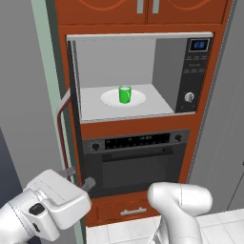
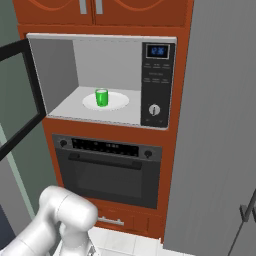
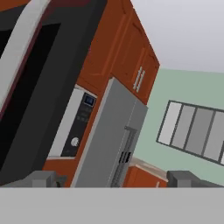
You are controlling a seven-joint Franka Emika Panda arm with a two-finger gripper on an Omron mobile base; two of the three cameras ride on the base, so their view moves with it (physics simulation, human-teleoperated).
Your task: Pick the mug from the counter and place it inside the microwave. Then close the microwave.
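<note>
Mug [image 1: 125,94] is already in the microwave [image 1: 193,71], upright on the white round plate [image 1: 110,100], roughly centred. So step 1 looks done; step 2, closing, is in hand. Door [image 2: 20,100] is swung wide out to the left, its red handle [image 1: 61,128] facing the arm. Gripper [image 1: 78,177] sits low, just beside the door's lower edge, below the handle; fingers [image 1: 88,182] spread fully, holding nothing. Hand view looks up along the door's dark glass [image 3: 30,83]. Next move, my read: get behind the door's outer face and push it shut in an arc, clear of the wall oven [image 1: 136,162] below.
</note>
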